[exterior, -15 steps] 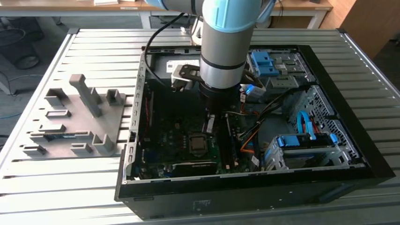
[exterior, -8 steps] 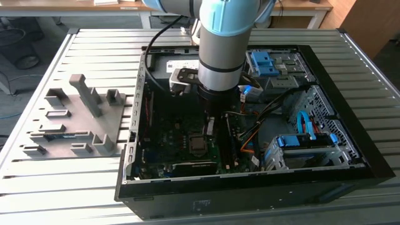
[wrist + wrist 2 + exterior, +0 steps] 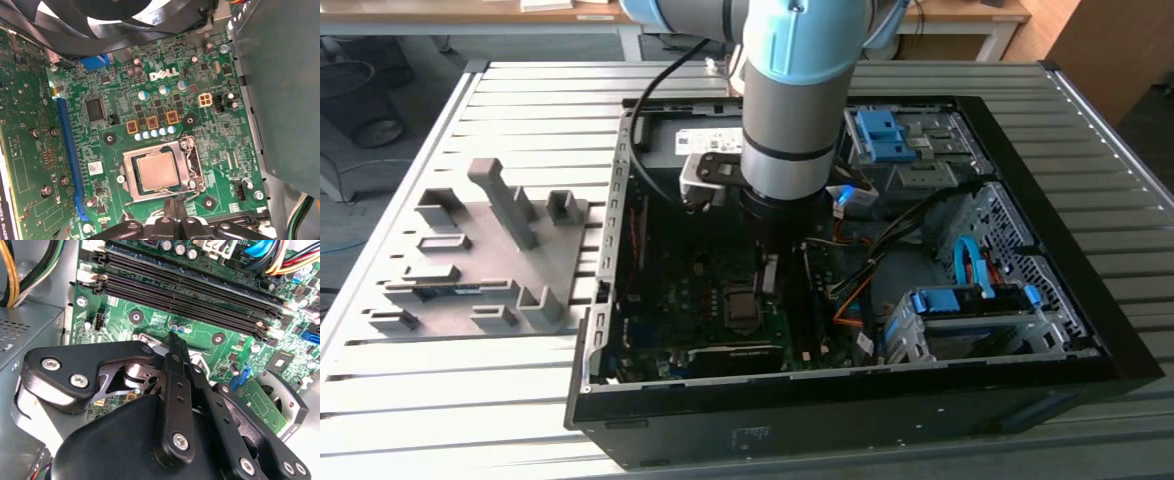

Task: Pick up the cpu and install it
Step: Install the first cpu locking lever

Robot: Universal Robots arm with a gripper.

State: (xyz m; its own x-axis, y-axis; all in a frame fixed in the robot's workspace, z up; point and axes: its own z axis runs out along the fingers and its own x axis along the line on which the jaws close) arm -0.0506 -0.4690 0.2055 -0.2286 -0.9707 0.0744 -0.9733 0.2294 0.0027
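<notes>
CPU: seated in socket; light, stiff, fragile; best gripped by opposite edges.
Fingers: closed together, nothing held, just beside socket.

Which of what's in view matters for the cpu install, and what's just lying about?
Job in hand: cpu, lying in the socket; pincer, beside the socket.
Lying about: memory slots; blue drive brackets; grey parts holder.
</notes>
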